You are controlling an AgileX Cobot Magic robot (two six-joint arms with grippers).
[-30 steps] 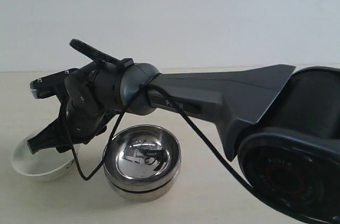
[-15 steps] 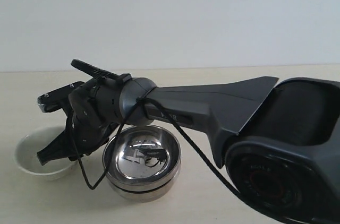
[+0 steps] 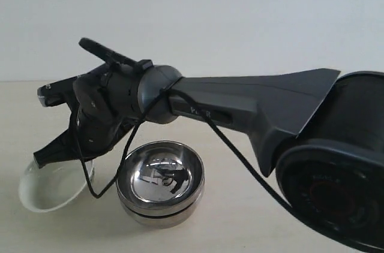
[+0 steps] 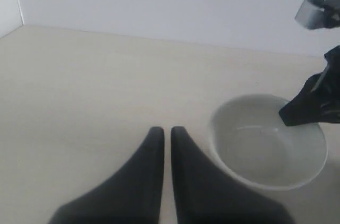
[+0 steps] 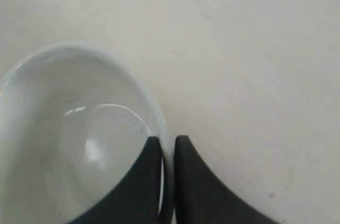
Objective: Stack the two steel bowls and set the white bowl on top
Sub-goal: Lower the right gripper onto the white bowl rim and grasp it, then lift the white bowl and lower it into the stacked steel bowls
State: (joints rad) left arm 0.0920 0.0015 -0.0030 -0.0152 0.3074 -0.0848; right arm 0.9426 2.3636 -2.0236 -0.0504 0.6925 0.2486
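R tool (image 5: pixel 167 140), reaching across, pinches tilted white bowl (image 5: pixel 79 128) rim; L tool (image 4: pixel 166 129) closed.

My right arm (image 3: pixel 240 109) hangs low across the stacked steel bowls (image 3: pixel 160 181), blocking them from above. Its cable (image 3: pixel 96 196) droops into the narrow gap beside the white bowl (image 3: pixel 51 187). Bare table (image 4: pixel 79 86) lies ahead of my left gripper (image 4: pixel 162 134).

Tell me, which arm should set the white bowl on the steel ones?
Right. The right gripper pinches the white bowl by its rim, beside the stacked steel bowls; the left gripper is shut, empty.
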